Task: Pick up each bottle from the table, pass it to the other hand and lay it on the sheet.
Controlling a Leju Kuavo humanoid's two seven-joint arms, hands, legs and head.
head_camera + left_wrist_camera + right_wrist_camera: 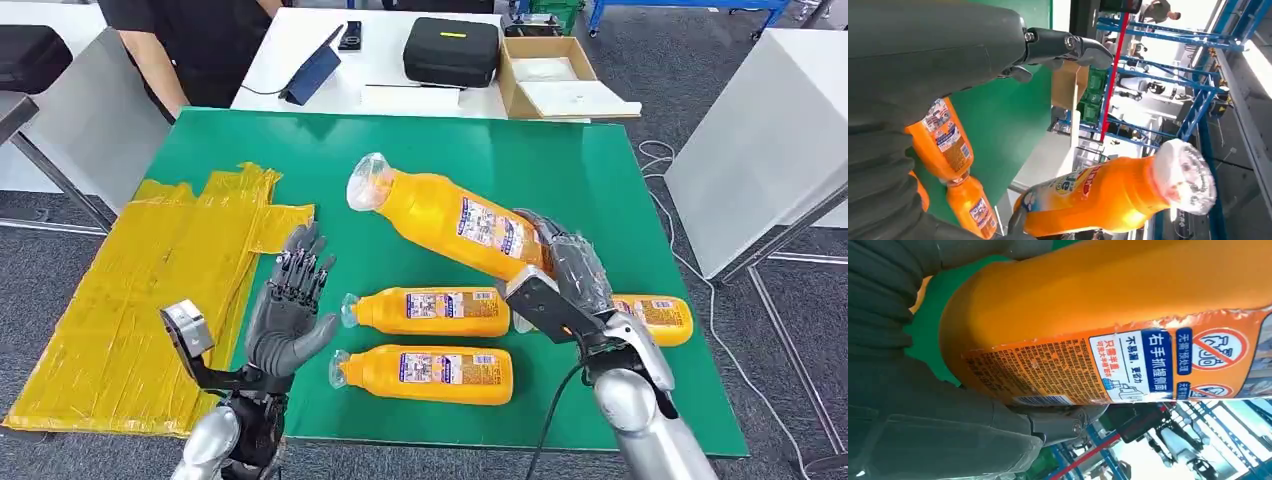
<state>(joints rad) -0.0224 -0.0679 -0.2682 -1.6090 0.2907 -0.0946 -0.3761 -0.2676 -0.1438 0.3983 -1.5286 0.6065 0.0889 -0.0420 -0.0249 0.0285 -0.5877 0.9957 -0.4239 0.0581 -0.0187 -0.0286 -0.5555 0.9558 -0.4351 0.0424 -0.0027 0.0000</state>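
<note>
The right hand (560, 265) grips the base of an orange bottle (450, 222) tilted above the green bench (600, 170) (cap end pointing far-left), while the left hand (290, 300) waits open and empty beside the yellow sheet (150, 290), with two more bottles (430, 311) lying between them and a third beyond the right hand.

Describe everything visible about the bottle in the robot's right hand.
The held bottle is orange plastic with a clear wrapped cap end and a blue-and-white printed label carrying a barcode. It is lifted off the green table, tilted, cap end pointing away toward the yellow sheet. The right hand grips its base end; the left hand is open nearby, not touching it.
</note>
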